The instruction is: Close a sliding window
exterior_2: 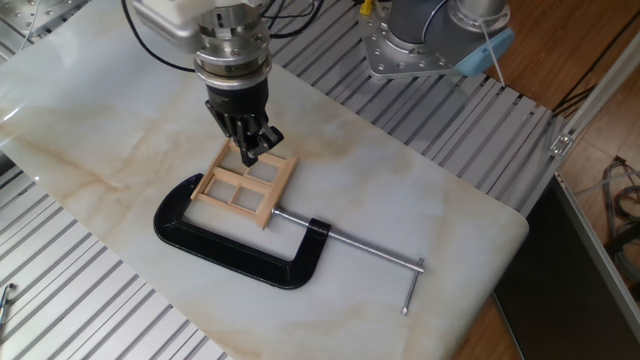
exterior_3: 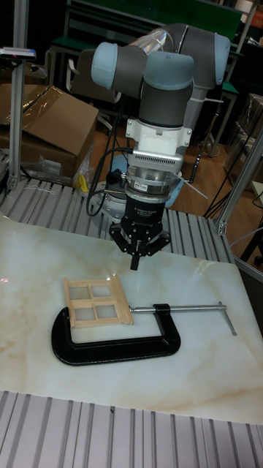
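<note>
The sliding window (exterior_2: 245,186) is a small light-wood frame with four panes. It lies flat on the marble board, held in the jaws of a black C-clamp (exterior_2: 225,248). The tall fixed view shows the window (exterior_3: 95,300) left of centre, with the clamp (exterior_3: 117,349) below it. My gripper (exterior_2: 251,152) points straight down from well above the board. Its fingers are shut together with nothing between them. In the tall view the gripper (exterior_3: 136,264) hangs just beyond the window's top right corner. It does not touch the wood.
The clamp's long steel screw (exterior_2: 350,242) runs right to a cross handle (exterior_2: 411,290). The marble board (exterior_2: 420,190) rests on a ribbed aluminium table (exterior_2: 80,300). The arm's base (exterior_2: 430,40) stands at the back. A cardboard box (exterior_3: 51,131) sits behind the table.
</note>
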You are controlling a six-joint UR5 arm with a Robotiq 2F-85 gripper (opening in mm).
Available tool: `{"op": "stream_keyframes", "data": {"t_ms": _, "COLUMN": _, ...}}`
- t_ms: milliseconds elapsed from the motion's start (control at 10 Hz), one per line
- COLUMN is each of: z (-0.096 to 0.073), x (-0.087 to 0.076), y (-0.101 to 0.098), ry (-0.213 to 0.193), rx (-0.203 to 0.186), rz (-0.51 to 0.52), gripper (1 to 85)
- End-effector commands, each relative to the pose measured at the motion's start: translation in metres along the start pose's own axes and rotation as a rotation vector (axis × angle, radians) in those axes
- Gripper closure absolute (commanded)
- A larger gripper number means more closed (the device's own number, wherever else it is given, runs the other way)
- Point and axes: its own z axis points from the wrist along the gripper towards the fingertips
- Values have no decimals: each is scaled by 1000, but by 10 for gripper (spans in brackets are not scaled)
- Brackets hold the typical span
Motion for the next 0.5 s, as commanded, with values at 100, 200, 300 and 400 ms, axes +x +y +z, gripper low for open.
{"op": "stream_keyframes", "data": {"t_ms": 100, "z": 9, "x": 4, "y": -3, "ry": -27, "rx": -13, "rz": -4, "gripper": 850}}
{"op": "stream_keyframes", "data": {"t_ms": 200, "z": 16, "x": 7, "y": -2, "ry": -26, "rx": -22, "rz": 8, "gripper": 850}}
{"op": "stream_keyframes", "data": {"t_ms": 300, "z": 17, "x": 6, "y": 1, "ry": -35, "rx": -32, "rz": 9, "gripper": 850}}
{"op": "stream_keyframes", "data": {"t_ms": 400, "z": 12, "x": 6, "y": 3, "ry": -17, "rx": -25, "rz": 11, "gripper": 850}}
